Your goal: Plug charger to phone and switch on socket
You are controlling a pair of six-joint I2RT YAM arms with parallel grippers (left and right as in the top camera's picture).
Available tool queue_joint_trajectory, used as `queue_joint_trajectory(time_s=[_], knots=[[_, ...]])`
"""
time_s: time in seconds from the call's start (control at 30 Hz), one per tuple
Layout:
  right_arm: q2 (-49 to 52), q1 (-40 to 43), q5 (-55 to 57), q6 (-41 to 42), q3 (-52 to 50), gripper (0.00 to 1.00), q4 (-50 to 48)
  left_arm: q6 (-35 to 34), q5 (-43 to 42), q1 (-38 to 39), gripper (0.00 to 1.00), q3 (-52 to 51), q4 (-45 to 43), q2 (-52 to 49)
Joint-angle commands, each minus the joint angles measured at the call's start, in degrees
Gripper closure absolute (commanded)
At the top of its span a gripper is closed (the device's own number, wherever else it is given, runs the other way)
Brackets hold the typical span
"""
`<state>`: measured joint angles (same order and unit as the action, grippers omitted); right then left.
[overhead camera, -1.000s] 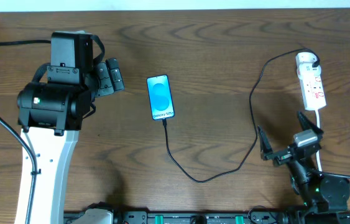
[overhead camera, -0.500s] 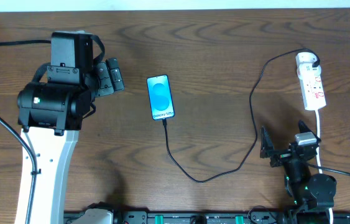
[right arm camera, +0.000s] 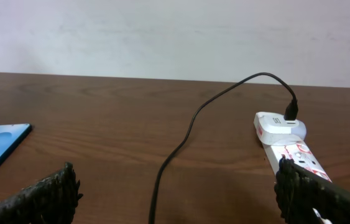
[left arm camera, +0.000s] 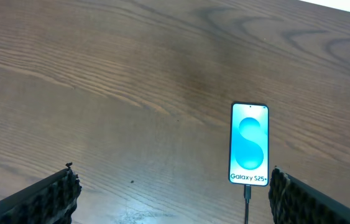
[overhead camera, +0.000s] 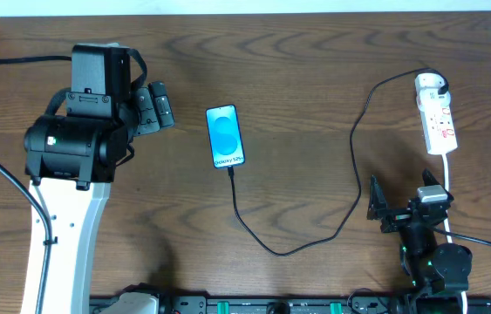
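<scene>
Plug step looks done. The charger [overhead camera: 354,148] tip sits touching the bottom edge of the phone [left arm camera: 248,144] in the left wrist view, tho whether it's fully seated is too small to tell. The other end, the white adapter [right arm camera: 280,127], sits on the far end of the socket [overhead camera: 438,120]. What's left, as I judge it, is the switch. Red marks show on the strip, but on/off can't be read, and a lit screen proves nothing re power.

Phone lies flat, screen up, mid-desk [overhead camera: 315,52], a bit left of centre & nearer the far edge. Socket lies along the right edge, toward the far-right corner. Cable runs from the phone toward the near edge, loops, then climbs back to the adapter.

Left gripper [left arm camera: 173,180] is spread wide, empty, above the desk left of the phone & apart from it. Right gripper [right arm camera: 176,174] is also spread, empty, near the near-right corner, short of the socket's near end.

Materials:
- **Desk:** dark brown wood grain w/ a slight sheen.
- **Phone:** thin rigid slab, glossy face, rounded corners, dark rim.
- **Cable:** thin, black, limp.
- **Socket & adapter:** hard white plastic, boxy.
- **Gripper pads [left arm camera: 50,199]:** black, pimpled, prob rubber.
</scene>
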<state>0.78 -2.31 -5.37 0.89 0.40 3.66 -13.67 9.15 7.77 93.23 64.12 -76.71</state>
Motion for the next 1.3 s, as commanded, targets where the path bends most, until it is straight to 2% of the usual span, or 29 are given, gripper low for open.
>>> queue_joint_trajectory(time_s=[0.0,0.4,0.53,0.67,1.03,1.27], knots=[[-0.2,0.1,0.9,0.8,-0.1,0.01,0.3,0.1,0.1,0.1,0.02,0.0,0.1,0.2],[-0.2,0.1,0.9,0.8,-0.1,0.01,0.3,0.1,0.1,0.1,0.02,-0.6,0.4,0.6],[-0.2,0.1,0.9,0.8,-0.1,0.01,0.3,-0.6,-0.1,0.1,0.02,-4.7,-1.3,3.8],[-0.2,0.1,0.9,0.8,-0.1,0.01,0.3,-0.6,-0.1,0.0,0.02,-14.7,-11.4,10.7],[-0.2,0.1,0.9,0.8,-0.1,0.01,0.3,-0.3,1.0,-1.6,0.02,-53.2,-41.2,36.6],[-0.2,0.1,0.9,0.8,-0.1,0.01,0.3,-0.3,1.0,-4.3,0.02,-71.9,-58.2,50.1]])
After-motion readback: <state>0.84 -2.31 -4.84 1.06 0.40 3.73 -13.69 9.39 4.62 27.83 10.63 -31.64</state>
